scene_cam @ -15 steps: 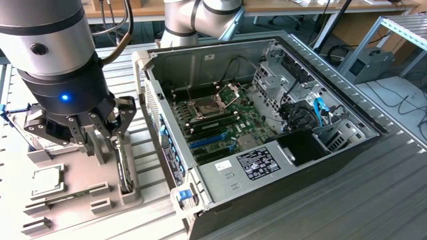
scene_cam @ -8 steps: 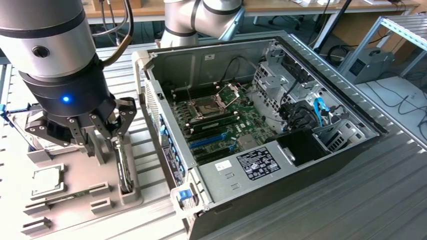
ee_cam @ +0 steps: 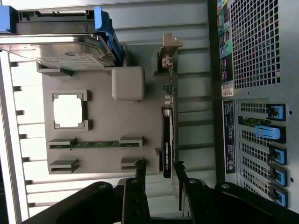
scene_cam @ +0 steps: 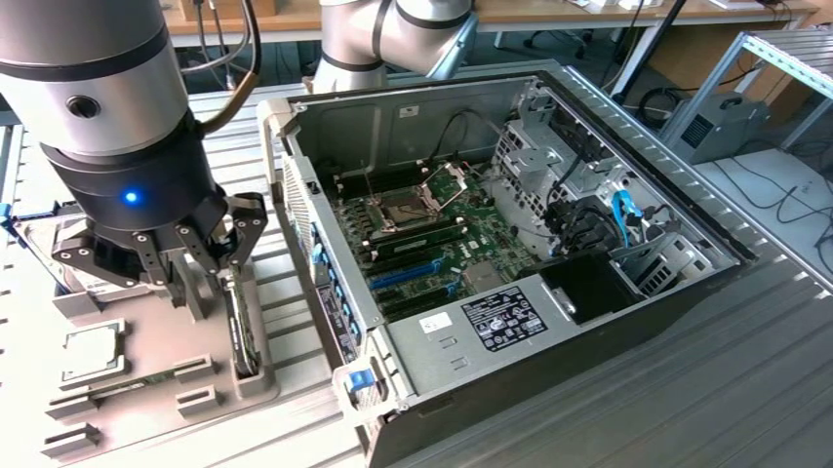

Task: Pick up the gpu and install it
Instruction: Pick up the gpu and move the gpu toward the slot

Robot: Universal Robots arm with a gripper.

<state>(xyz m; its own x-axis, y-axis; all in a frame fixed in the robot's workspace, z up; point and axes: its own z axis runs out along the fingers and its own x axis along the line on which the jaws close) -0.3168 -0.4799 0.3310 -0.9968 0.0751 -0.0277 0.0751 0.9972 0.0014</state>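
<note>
While the gpu (scene_cam: 242, 327) stands on its long edge in a slot of the grey fixture tray (scene_cam: 156, 390), at the exterior view's left of the open computer case (scene_cam: 677, 292), my gripper (scene_cam: 218, 283) hovers right over it. Both fingers (ee_cam: 139, 173) are spread partway, one on each side of the card's dark end and, as far as I can tell, touching neither face. I judge this to be the picking-up step, with nothing gripped and the install not begun. A sound grip would call for coming straight down so they meet both flat faces evenly, well away from the silvery bracket (ee_cam: 166, 49) at the card's far end. On the tray beside it lie a memory stick (ee_cam: 96, 143), a square CPU chip (ee_cam: 68, 111), a grey block (ee_cam: 127, 83) and, farther off, a hard drive (ee_cam: 56, 51) in its blue carrier (ee_cam: 108, 32). Just beside the tray rises the case's rear wall (ee_cam: 254, 51), close enough to crowd one finger; the blue slots (scene_cam: 404, 278) on the motherboard (scene_cam: 482, 239) lie beyond it.
</note>
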